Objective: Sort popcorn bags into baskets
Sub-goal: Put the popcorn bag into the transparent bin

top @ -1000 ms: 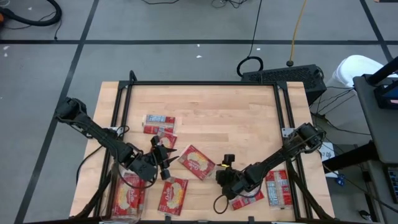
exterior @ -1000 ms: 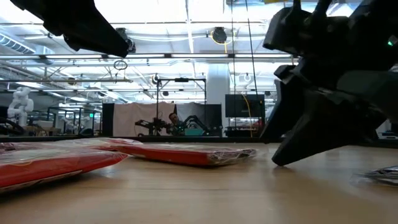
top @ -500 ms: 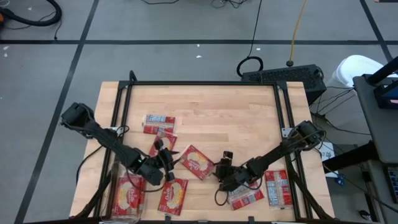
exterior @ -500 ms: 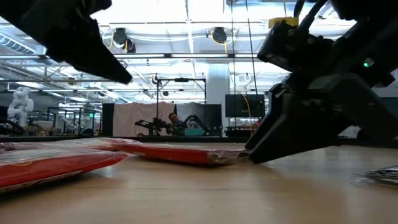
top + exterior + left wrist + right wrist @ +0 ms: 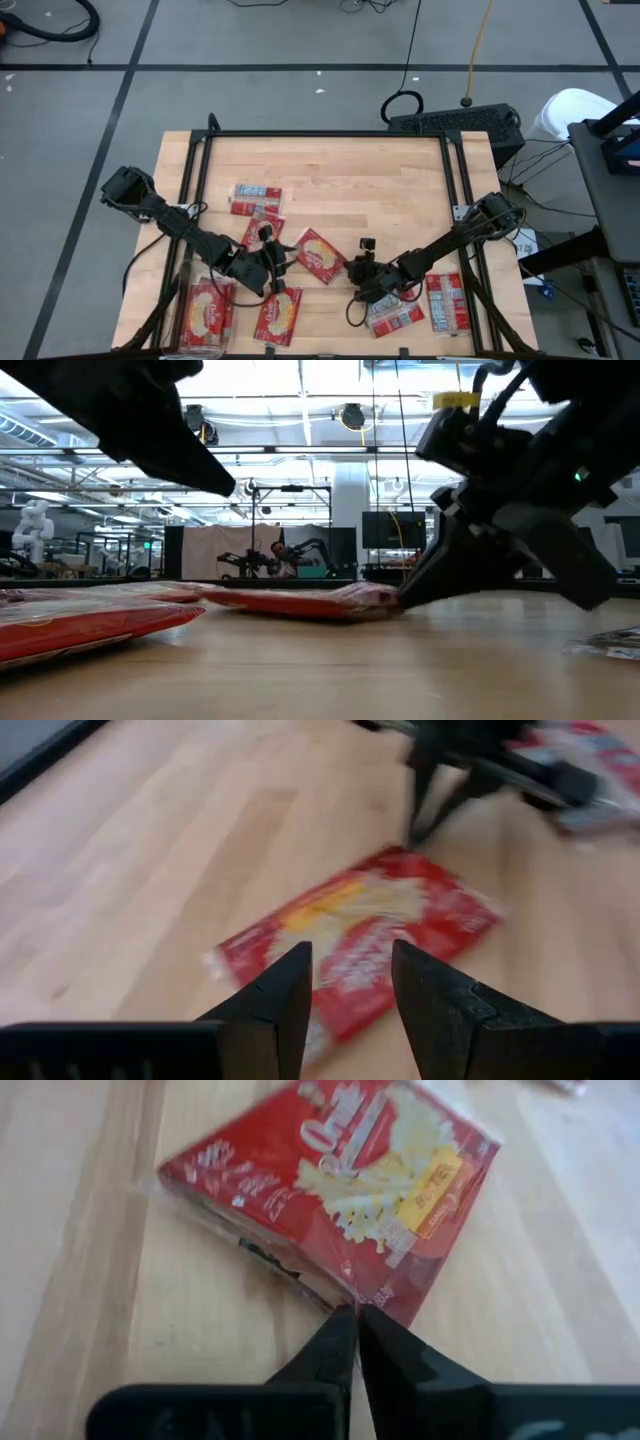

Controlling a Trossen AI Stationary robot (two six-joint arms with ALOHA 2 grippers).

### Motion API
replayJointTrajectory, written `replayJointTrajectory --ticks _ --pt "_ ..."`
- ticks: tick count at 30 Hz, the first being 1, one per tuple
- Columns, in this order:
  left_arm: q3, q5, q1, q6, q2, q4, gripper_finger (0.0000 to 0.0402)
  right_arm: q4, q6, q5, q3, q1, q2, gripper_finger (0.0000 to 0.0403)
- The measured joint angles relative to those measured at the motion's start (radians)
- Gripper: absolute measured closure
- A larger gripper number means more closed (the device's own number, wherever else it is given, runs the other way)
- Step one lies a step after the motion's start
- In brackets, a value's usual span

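Grasp step: right end effector (image 5: 352,1323) pinched tight on the near edge of the centre bag (image 5: 318,256), apparently gripping film. Left end effector (image 5: 345,982) half open, hovering beside it. Next: lift clear, carry to a basket, none clearly visible.

On the table (image 5: 380,190), 1 popcorn bag (image 5: 318,256) lay near the middle of the front half, between the left gripper (image 5: 274,262) and the right gripper (image 5: 352,270). 2 bags (image 5: 256,199) were placed behind it to the left, 3 (image 5: 279,314) at the front left, 2 (image 5: 447,303) at the front right.
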Motion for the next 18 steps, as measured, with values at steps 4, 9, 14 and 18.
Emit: replayJointTrajectory --ticks 4,9,14,18 --pt "0.0 0.01 -0.039 0.216 0.041 0.128 0.0252 0.015 -0.011 0.033 0.0 0.0 -0.026 0.0401" --pt "0.001 0.01 -0.057 0.395 0.141 0.329 0.0214 0.065 -0.018 0.055 0.0 -0.001 -0.033 0.0402" --pt "0.027 -0.018 -0.06 0.472 0.248 0.442 0.0155 0.141 0.042 0.053 0.0 -0.023 -0.033 0.0402" --pt "0.06 -0.093 -0.059 0.512 0.312 0.454 0.0116 0.216 0.066 0.053 0.001 -0.044 -0.034 0.0402"
